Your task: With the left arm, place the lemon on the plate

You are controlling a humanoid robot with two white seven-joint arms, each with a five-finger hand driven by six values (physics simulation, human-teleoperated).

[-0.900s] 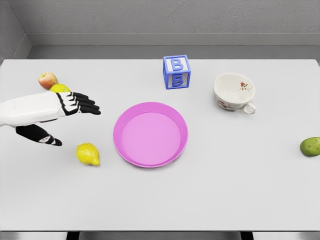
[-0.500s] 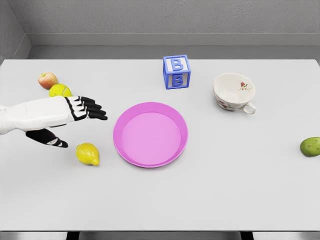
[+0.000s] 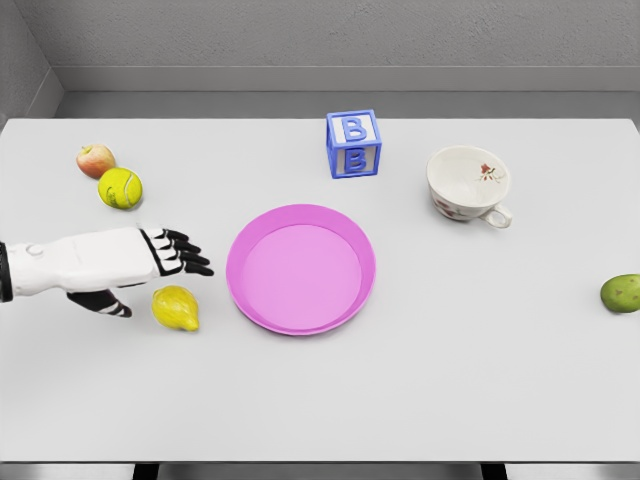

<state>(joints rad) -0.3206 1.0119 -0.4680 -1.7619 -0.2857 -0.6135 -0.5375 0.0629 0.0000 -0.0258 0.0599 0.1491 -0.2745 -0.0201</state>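
Note:
A yellow lemon [image 3: 176, 307] lies on the white table, a short way left of the pink plate [image 3: 300, 268]. My left hand [image 3: 150, 275] hovers just above and left of the lemon, with fingers [image 3: 185, 253] spread toward the plate and thumb [image 3: 105, 303] low beside the fruit. The hand is open and holds nothing. The plate is bare. My right arm does not show.
A tennis ball [image 3: 120, 188] and an apple [image 3: 95, 159] sit at the far left behind my hand. A blue letter block [image 3: 353, 143] stands at the back, a white cup [image 3: 467, 182] to its right, a green fruit [image 3: 621, 293] at the right edge.
My left hand has dropped lower and nearer, closing on the lemon from above left and uncovering the tennis ball. The lemon has not moved.

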